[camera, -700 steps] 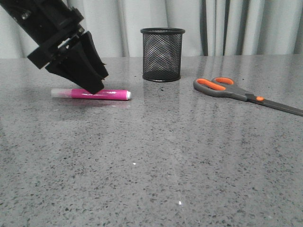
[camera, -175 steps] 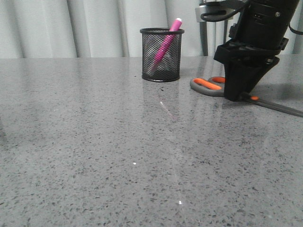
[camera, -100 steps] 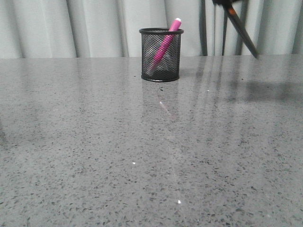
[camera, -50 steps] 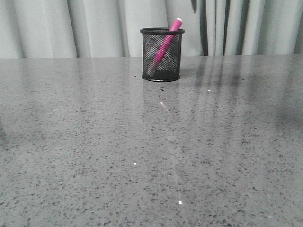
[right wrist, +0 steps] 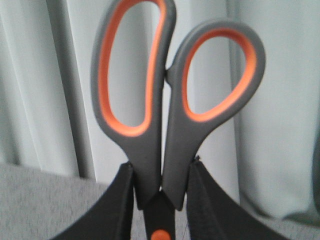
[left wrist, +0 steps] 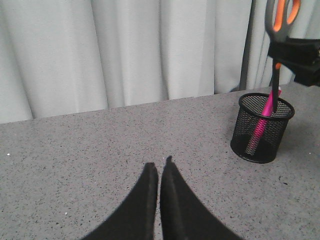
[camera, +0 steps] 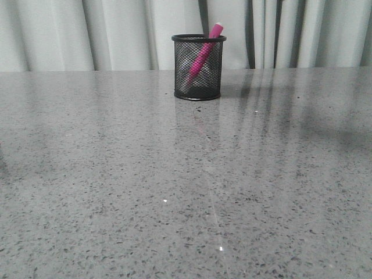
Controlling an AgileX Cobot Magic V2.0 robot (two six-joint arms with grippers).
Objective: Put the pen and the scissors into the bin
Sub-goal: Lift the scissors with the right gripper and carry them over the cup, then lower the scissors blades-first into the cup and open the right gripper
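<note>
The black mesh bin (camera: 199,70) stands at the table's far middle, with the pink pen (camera: 202,52) leaning inside it, tip above the rim. My right gripper (right wrist: 162,166) is shut on the scissors (right wrist: 165,100) just above the orange pivot dot, handles up. In the left wrist view the scissors (left wrist: 281,17) hang upright from the right gripper (left wrist: 294,52), and the dark blades reach down into the mouth of the bin (left wrist: 262,131) beside the pen (left wrist: 260,125). In the front view only the blade (camera: 203,17) shows. My left gripper (left wrist: 159,167) is shut and empty, high over the table left of the bin.
A grey speckled table (camera: 174,174) fills the front view. Pale curtains (camera: 116,35) hang behind its far edge, with a dark vertical post (camera: 251,35) right of the bin.
The scissors' blades have moved left from the upper right of the front view to directly above the bin. The pen has moved from the table left of the bin into the bin, and the bin has not moved.
</note>
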